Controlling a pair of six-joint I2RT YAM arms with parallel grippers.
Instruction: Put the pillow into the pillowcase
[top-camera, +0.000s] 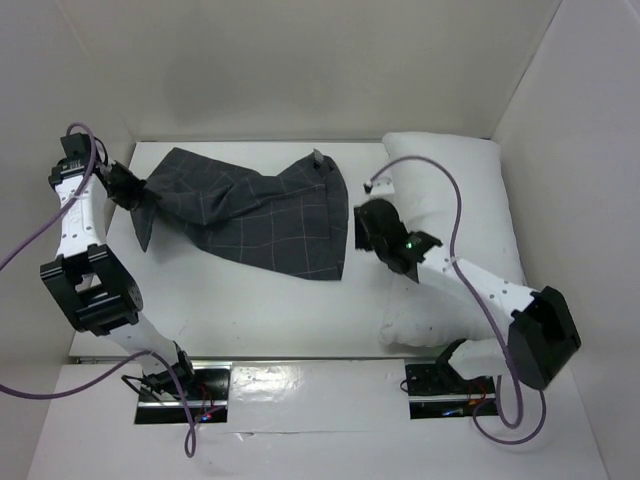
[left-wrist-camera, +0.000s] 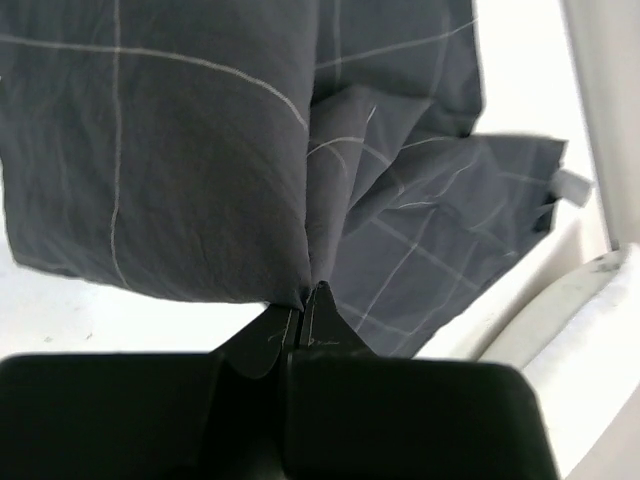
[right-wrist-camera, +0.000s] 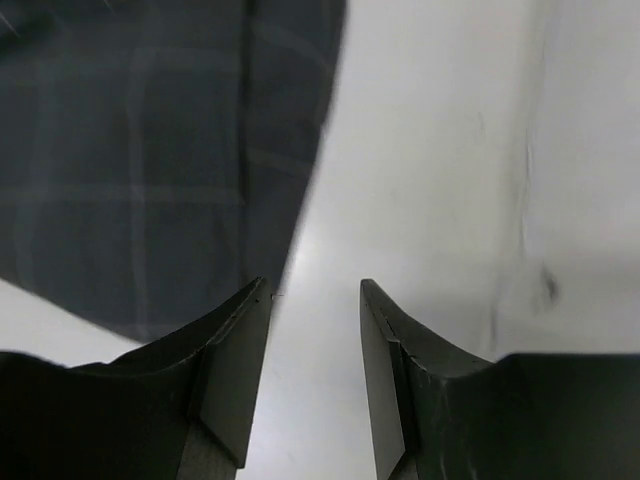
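The left gripper (left-wrist-camera: 306, 303) is pinched tight on a bunched corner of the pillowcase (top-camera: 255, 220), at the end farthest from the pillow (top-camera: 475, 190). The right gripper (right-wrist-camera: 315, 290) hangs partly spread and empty just beside the pillow, between it and the pillowcase.

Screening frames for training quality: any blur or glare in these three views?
Top external: sharp and evenly lit, with glare on the shiny base plate between the arm mounts. Left wrist: the pillowcase grid is crisp near the left gripper, softer toward the far tag. Right wrist: cloth and white background are blurred; only the right gripper looks fairly sharp.
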